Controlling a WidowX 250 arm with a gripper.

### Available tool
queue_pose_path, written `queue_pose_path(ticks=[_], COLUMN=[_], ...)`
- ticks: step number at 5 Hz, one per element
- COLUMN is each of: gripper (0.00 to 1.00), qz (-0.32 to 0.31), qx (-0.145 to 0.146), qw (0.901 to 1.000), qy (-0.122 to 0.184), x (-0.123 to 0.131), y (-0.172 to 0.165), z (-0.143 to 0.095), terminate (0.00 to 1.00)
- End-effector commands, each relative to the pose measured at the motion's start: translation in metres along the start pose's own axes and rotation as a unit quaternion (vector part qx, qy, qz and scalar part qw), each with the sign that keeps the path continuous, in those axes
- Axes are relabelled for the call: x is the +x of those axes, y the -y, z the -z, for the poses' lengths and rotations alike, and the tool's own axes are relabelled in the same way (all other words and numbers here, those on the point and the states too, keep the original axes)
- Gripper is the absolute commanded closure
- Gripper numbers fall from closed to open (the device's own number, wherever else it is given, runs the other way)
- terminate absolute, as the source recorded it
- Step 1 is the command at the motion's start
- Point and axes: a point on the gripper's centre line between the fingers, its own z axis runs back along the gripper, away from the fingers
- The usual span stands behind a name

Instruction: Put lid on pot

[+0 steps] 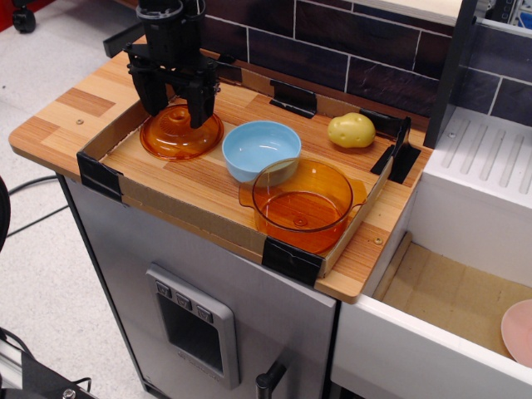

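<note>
The orange transparent lid [173, 140] lies dome-up at the left end of the cardboard tray [187, 208]. My gripper [177, 106] hangs straight over it, open. Its two black fingers [153, 93] reach down on either side of the lid's centre knob, and I cannot tell if they touch the dome. The knob is in plain view between them. The orange transparent pot [303, 204] stands upright and uncovered at the tray's front right corner, well to the right of the gripper.
A light blue bowl [260, 148] sits between lid and pot, touching the pot's rim. A yellow potato [351, 130] lies at the back right. The tray has low walls with black taped corners [291, 260]. A white sink [465, 283] with a pink plate [519, 332] is at the right.
</note>
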Motion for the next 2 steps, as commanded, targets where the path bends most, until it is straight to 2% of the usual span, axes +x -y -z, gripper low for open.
queue_pose_path(ticks=[1, 2], gripper=[0.0, 0.0], qz=[-0.011, -0.013], qx=[0.018, 0.032], qw=[0.9992, 0.9987], qy=[0.033, 0.037], x=[0.0149, 0.009], y=[0.0003, 0.0007], z=[-0.0098, -0.0036], terminate=[0.0, 0.0])
